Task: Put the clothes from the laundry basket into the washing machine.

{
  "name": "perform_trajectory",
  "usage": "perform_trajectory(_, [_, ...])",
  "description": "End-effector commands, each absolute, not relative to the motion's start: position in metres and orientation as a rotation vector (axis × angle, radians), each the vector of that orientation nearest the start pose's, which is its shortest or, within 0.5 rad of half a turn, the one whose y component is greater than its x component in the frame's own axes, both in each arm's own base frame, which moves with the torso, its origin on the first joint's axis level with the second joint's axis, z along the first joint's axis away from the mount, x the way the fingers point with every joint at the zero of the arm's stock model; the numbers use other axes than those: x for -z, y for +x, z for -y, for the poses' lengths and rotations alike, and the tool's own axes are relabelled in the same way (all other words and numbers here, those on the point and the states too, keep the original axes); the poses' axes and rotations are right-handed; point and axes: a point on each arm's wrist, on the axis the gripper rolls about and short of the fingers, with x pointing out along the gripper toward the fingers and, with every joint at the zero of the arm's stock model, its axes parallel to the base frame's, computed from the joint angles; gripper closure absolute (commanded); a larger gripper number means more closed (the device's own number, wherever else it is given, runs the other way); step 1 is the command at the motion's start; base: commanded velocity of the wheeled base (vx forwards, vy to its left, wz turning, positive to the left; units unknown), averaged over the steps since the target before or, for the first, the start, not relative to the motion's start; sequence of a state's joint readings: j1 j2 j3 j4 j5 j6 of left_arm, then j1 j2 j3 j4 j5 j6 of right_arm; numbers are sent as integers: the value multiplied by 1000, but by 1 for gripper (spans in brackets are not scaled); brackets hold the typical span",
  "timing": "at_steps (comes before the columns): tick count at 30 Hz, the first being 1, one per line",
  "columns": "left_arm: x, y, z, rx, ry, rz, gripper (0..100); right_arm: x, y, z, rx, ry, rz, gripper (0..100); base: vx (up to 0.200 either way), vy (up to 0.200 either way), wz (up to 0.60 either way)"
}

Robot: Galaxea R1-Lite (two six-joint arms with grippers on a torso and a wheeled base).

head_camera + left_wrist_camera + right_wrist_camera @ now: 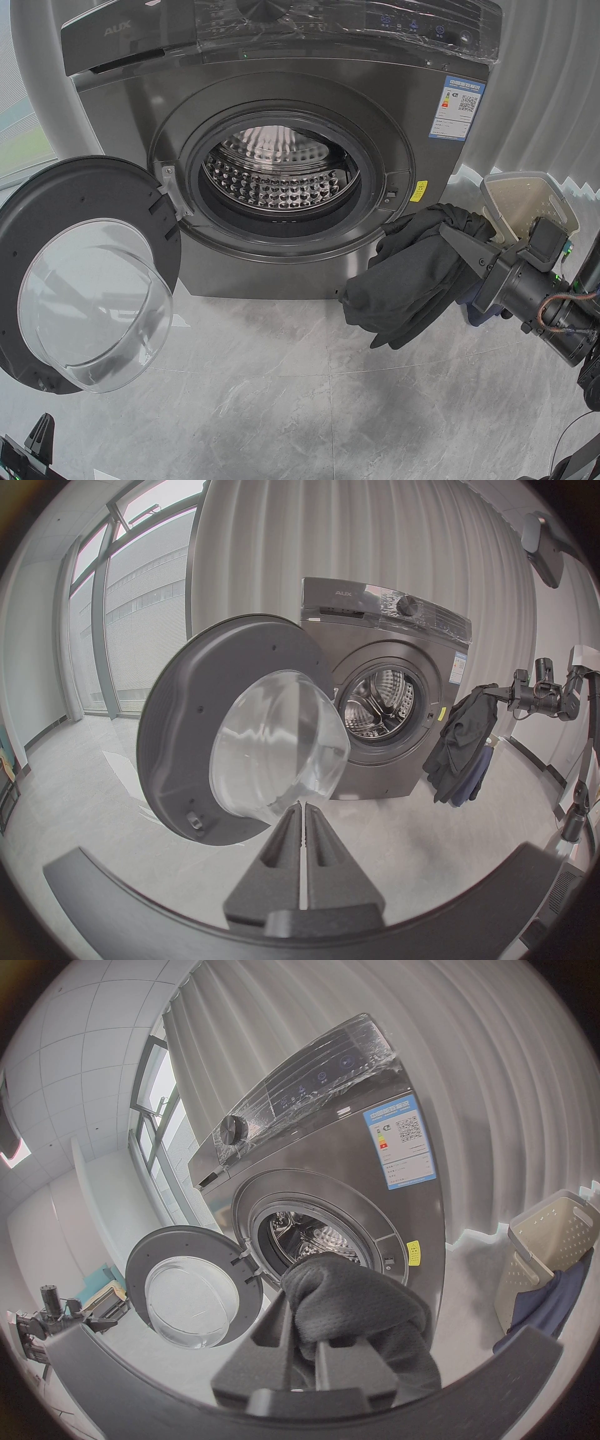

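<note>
A grey tiled floor (pixel 281 400) and a pale pleated curtain (pixel 544 94) frame the washing machine (pixel 125 119), which stands at 12 o'clock in the head view. Its door (pixel 81 187) is swung wide open toward 9 o'clock. The drum (pixel 281 181) looks bare, so by my reading nothing has gone in yet and the first load is on its way. The right gripper (pixel 462 247), at about 3 o'clock on an arm stretched out level, is clamped on a bunched dark garment (pixel 412 275). The garment hangs clear of the floor, below and to the right of the drum mouth, not yet inside. The laundry basket (pixel 525 200) sits just behind that arm, with a blue garment (pixel 550 1304) draped over its side, so at least one piece is left to fetch. The left gripper (pixel 303 836) is low at 7 o'clock, its fingers pressed together on nothing, pointing at the open door.
</note>
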State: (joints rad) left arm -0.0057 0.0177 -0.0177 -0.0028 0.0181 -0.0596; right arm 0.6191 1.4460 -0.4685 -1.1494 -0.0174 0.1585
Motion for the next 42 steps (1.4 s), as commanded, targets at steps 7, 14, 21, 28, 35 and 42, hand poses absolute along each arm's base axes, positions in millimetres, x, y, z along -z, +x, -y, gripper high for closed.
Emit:
perform_trajectory(7, [-76, -22, -1, -12, -60, -3, 100, -212, 187, -125, -583, 207, 119, 100, -143, 0, 0])
perform_trajectory(14, [-76, -22, -1, -12, -60, -3, 100, -211, 188, -126, -583, 212, 109, 100, -57, 0, 0])
perform_trajectory(21, [-76, -22, -1, -12, -60, -3, 100, -206, 190, -127, -582, 214, 89, 100, 0, 0, 0])
perform_trajectory(28, [-76, -22, -1, -14, -57, -1, 100, -201, 190, -128, -589, 250, 55, 100, 0, 0, 0])
perform_trajectory(35, [-77, -22, 0, -15, -52, 0, 100, -205, 192, -142, -606, 251, 66, 100, 0, 0, 0])
perform_trajectory(42, [-77, -22, -1, -17, -41, 2, 100, -209, 187, -153, -585, 273, 77, 100, 0, 0, 0])
